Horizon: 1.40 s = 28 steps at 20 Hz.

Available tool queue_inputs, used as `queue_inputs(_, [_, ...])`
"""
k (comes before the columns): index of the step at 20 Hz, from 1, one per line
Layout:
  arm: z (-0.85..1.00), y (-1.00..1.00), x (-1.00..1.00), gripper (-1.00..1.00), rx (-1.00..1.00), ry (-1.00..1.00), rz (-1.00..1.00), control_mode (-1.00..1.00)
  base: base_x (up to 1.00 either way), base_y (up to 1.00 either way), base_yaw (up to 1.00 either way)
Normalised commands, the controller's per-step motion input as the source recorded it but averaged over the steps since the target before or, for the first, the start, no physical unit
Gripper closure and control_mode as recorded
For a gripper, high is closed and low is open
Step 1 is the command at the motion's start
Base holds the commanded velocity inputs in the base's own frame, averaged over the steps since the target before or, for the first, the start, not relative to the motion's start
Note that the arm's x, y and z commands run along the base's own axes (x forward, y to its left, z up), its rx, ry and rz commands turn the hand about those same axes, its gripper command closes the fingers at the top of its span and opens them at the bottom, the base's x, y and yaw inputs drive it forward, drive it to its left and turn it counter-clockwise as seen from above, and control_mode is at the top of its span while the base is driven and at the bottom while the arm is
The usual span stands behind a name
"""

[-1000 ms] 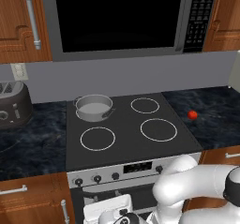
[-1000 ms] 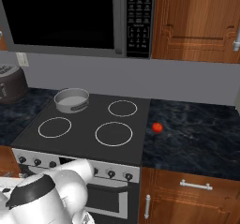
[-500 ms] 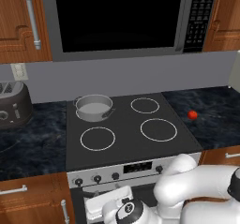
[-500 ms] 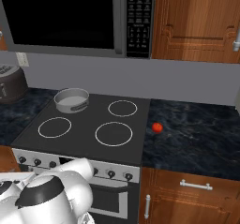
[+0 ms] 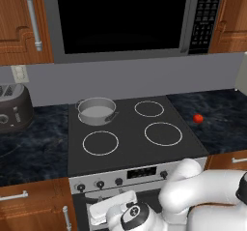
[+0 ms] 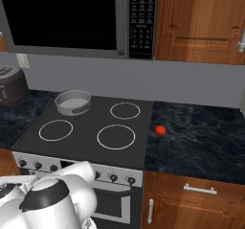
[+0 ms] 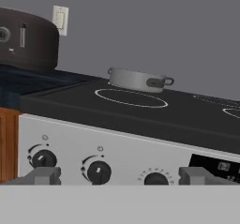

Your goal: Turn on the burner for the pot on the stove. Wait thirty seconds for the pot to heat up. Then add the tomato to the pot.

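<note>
The grey pot [image 5: 96, 110] [image 6: 73, 101] [image 7: 136, 79] stands on the back left ring of the black stove [image 5: 126, 145] [image 6: 91, 127]. The red tomato [image 5: 198, 118] [image 6: 161, 130] lies on the dark counter to the right of the stove. My gripper [image 7: 119, 177] is open and holds nothing. It hangs low in front of the silver front panel, level with the left knobs [image 7: 97, 171] and a short way back from them. The left fingertip [image 7: 44, 175] sits under the outermost knob [image 7: 42, 158]. The white arm [image 5: 193, 196] bends down in front of the oven door.
A dark toaster [image 5: 14, 109] [image 7: 28, 38] stands on the counter left of the stove. A black microwave [image 5: 125, 17] [image 6: 72, 17] hangs above the cooktop, with wooden cabinets on both sides. More knobs [image 6: 113, 177] and a small display [image 7: 218, 166] sit further right on the panel.
The hand has risen slightly in front of the oven door, toward the knob panel. Pot and tomato have not moved. The gripper has stayed open.
</note>
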Motion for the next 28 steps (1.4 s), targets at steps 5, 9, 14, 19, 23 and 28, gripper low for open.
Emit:
queue_inputs(5, [0.0,0.0,0.0,-1.0,0.0,0.0,0.0,-1.0,0.0,0.0,0.0])
queue_inputs(9, [-0.04,0.12,0.0,-1.0,0.0,0.07,0.0,-1.0,0.0,0.0,0.0])
queue_inputs(14, [0.0,0.02,0.0,-1.0,0.0,0.0,0.0,-1.0,0.0,0.0,0.0])
queue_inputs(19, [0.0,0.33,-0.01,-1.0,0.0,0.02,-0.04,-1.0,0.0,0.0,0.0])
queue_inputs(23, [-0.01,0.32,0.0,-1.0,0.0,0.0,-0.04,-1.0,0.0,0.0,0.0])
queue_inputs(28, [-0.01,0.03,0.0,-1.0,0.0,0.0,-0.02,-1.0,0.0,0.0,0.0])
